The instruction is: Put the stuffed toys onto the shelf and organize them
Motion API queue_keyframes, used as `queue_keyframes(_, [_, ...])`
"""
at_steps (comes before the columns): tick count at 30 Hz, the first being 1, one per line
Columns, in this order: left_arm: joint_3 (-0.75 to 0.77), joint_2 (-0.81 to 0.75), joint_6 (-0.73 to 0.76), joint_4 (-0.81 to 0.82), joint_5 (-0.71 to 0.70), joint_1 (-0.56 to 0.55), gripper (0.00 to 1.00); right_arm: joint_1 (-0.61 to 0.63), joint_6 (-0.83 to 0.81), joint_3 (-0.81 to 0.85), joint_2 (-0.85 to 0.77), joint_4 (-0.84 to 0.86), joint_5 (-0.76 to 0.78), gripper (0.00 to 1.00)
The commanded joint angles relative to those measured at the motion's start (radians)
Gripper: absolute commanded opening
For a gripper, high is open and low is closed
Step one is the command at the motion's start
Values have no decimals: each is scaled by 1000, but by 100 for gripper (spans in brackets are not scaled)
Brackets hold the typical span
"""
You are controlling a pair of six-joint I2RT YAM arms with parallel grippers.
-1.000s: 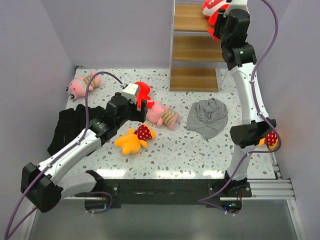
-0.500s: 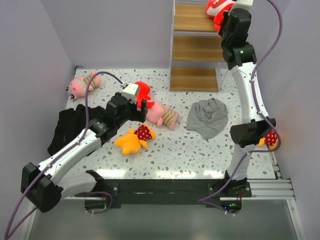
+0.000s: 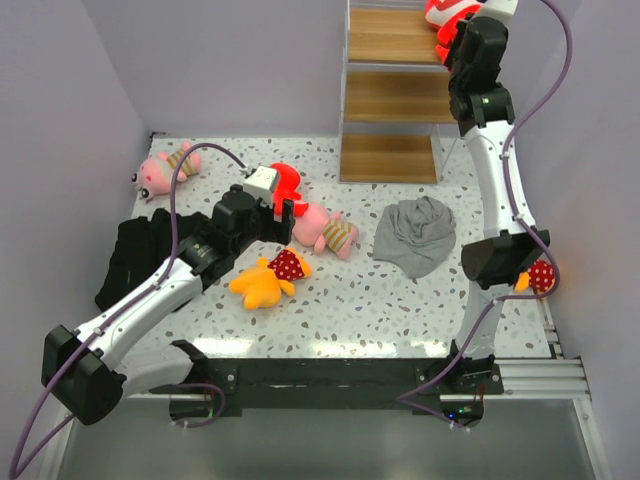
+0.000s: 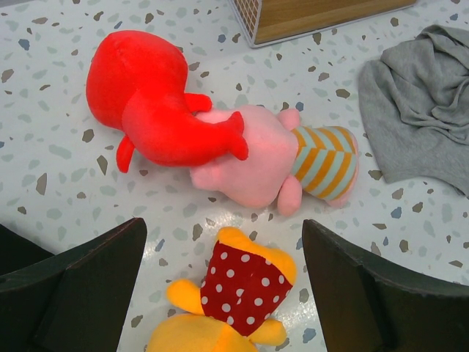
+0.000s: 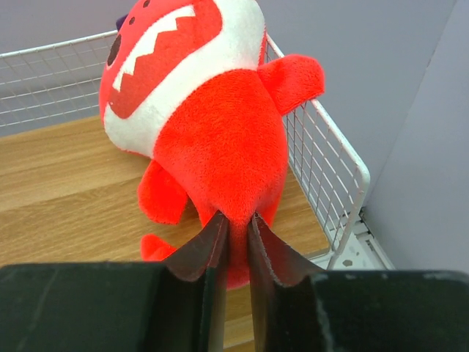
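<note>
Between the wide-open fingers of the left gripper (image 4: 223,226) lies a yellow-orange toy (image 4: 242,290) — just beyond it, a pink toy (image 4: 264,158) touches a red toy (image 4: 146,103). Further right, the right gripper (image 5: 236,220) pinches the red-and-white toy (image 5: 212,125), sitting on the shelf (image 5: 58,191) board ahead.

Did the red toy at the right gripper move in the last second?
Yes. Against the shelf, the red toy shifted toward the top board's right edge.
</note>
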Motion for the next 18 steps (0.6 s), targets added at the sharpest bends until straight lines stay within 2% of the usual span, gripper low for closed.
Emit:
queue_keyframes(1, [40, -18, -5, 17, -3, 0, 92, -15, -5, 57, 3, 45, -41, 26])
queue_keyframes(5, [40, -12, -5, 15, -11, 0, 92, -15, -4, 57, -26, 23, -29, 34])
queue_keyframes(11, [41, -8, -7, 17, -20, 0, 92, -15, 59, -18, -167, -43, -92, 45])
queue_keyframes(12, [41, -8, -5, 17, -23, 0, 92, -15, 76, -77, -196, -49, -106, 58])
queue_keyframes(13, [40, -6, -5, 15, -29, 0, 92, -15, 107, -114, -251, -43, -139, 66])
queue_keyframes(14, [40, -8, -7, 17, -36, 0, 92, -15, 122, -147, -279, -40, -175, 83])
queue_keyframes(15, [40, -8, -7, 17, -42, 0, 92, -15, 139, -198, -302, -54, -196, 91])
queue_keyframes(16, [38, -8, -8, 15, -45, 0, 92, -15, 174, -225, -352, -64, -231, 97])
queue_keyframes(18, [38, -5, -10, 17, -57, 0, 92, -15, 216, -326, -405, -90, -287, 97])
